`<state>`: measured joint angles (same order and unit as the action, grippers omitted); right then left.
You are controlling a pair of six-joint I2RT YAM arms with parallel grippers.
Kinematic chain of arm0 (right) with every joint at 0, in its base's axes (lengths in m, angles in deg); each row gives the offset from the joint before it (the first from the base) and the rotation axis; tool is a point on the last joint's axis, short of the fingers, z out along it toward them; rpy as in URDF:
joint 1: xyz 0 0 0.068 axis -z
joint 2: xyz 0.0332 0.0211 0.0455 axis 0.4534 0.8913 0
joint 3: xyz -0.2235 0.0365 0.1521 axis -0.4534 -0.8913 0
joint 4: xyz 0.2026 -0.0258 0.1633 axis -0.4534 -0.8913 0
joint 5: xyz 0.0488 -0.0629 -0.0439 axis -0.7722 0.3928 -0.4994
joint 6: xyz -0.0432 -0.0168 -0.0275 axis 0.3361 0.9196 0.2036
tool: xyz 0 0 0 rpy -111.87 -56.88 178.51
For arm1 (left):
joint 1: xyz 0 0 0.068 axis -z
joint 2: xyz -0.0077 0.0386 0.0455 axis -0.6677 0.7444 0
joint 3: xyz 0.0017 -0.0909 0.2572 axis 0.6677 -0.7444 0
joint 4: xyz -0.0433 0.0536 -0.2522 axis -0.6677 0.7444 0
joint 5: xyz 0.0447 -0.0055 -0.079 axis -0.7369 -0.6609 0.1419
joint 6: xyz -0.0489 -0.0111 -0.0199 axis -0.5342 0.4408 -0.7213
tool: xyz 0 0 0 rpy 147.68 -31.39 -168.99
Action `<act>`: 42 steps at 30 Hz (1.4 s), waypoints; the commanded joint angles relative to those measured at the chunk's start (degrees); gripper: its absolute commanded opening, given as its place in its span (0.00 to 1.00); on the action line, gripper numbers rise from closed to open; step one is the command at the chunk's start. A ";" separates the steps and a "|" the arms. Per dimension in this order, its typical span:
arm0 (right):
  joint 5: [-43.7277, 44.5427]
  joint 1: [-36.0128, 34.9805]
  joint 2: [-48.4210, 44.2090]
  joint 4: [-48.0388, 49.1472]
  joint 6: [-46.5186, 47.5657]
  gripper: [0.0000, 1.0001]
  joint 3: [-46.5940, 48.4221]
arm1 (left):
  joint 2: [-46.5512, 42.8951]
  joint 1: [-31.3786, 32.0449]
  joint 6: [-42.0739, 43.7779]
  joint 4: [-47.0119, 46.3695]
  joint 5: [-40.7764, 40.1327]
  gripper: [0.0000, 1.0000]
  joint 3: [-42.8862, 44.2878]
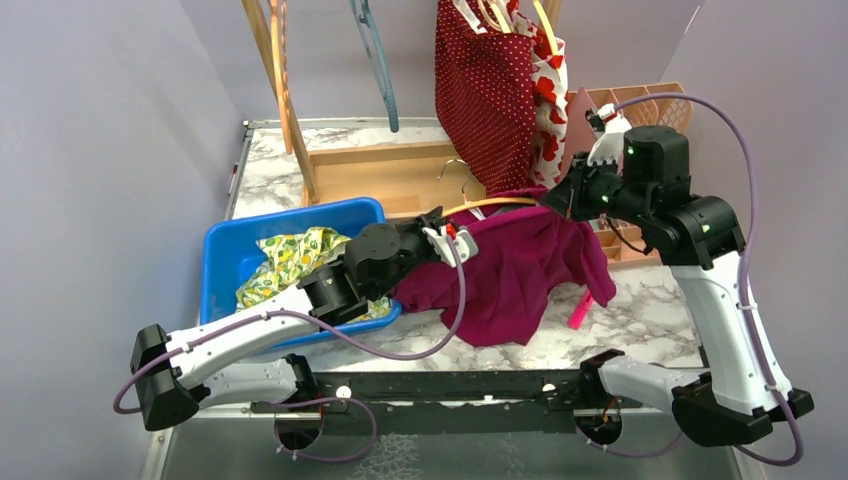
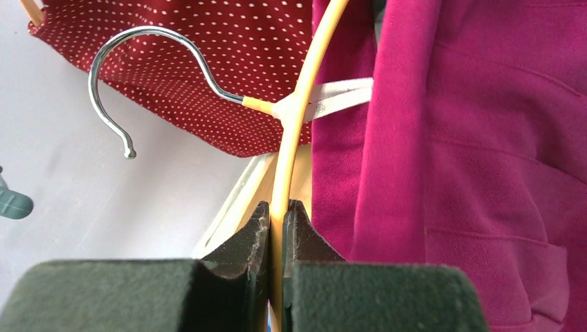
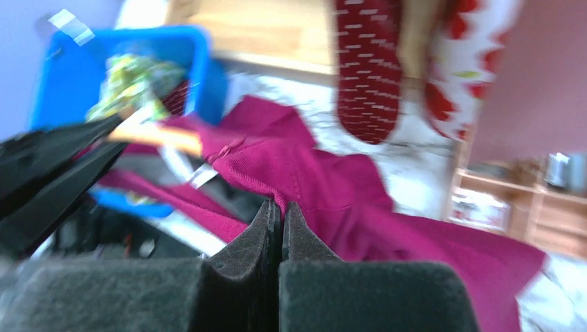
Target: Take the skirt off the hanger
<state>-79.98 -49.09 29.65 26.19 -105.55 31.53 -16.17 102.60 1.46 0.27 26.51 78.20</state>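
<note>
A magenta skirt (image 1: 520, 270) lies draped over the table, its upper part still on a yellow hanger (image 1: 490, 203) with a metal hook (image 2: 159, 31). My left gripper (image 1: 447, 237) is shut on the hanger's yellow bar (image 2: 291, 138), just below the hook, with the skirt (image 2: 477, 145) hanging to its right. My right gripper (image 1: 566, 195) is shut on the skirt's top edge (image 3: 304, 166) at the hanger's far end. In the blurred right wrist view, the hanger (image 3: 163, 136) runs left into the left gripper's black fingers (image 3: 48, 162).
A blue bin (image 1: 225, 255) holding a floral cloth (image 1: 290, 255) stands under the left arm. Behind, a wooden rack (image 1: 385, 170) carries a red dotted garment (image 1: 485, 90) and a flower-print one (image 1: 550, 100). A wooden organizer (image 1: 660, 105) is at the back right, and a pink item (image 1: 580, 310) lies by the skirt.
</note>
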 commanded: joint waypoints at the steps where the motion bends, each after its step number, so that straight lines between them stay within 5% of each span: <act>1: -28.19 1.59 -1.46 2.70 6.51 0.01 -1.95 | 0.65 -1.39 -4.67 -9.67 -5.42 0.00 5.25; 9: -44.63 1.33 0.92 6.71 -1.42 0.01 -2.73 | 6.29 -1.34 -5.33 -13.59 5.48 0.00 9.61; 16: -34.36 -15.43 8.92 8.53 -9.30 0.01 2.42 | 8.37 -0.36 -4.50 -14.56 5.54 0.00 10.52; 19: -29.53 -16.36 7.19 7.10 -10.03 0.01 1.27 | 8.55 -0.33 -3.35 -16.23 4.24 0.00 10.41; 20: -26.27 -16.37 6.07 6.18 -10.06 0.03 1.54 | 8.49 -0.33 -3.01 -16.33 4.03 0.00 10.25; 24: -14.26 -16.32 5.70 -1.47 -9.33 0.39 8.08 | 7.52 -0.35 -1.97 -16.62 3.97 0.00 8.87; 28: -1.38 -16.35 10.88 -12.40 -11.84 0.53 20.89 | 6.54 -0.33 -0.67 -16.56 4.23 0.00 7.94; 32: 4.22 -16.36 13.28 -13.49 -13.03 0.66 31.02 | 6.17 -0.35 0.83 -16.39 4.88 0.00 7.69; 37: 3.76 -16.37 15.65 -4.20 -10.94 0.64 28.87 | 6.16 -0.25 0.21 -14.90 6.92 0.00 8.45; 42: 7.74 -16.37 19.73 0.87 -6.70 0.49 28.97 | 5.58 -0.16 0.08 -13.67 7.31 0.00 8.81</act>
<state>-77.62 -65.26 46.00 21.82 -116.02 61.32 -7.43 102.03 2.71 -6.40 31.76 84.78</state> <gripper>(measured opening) 0.500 0.063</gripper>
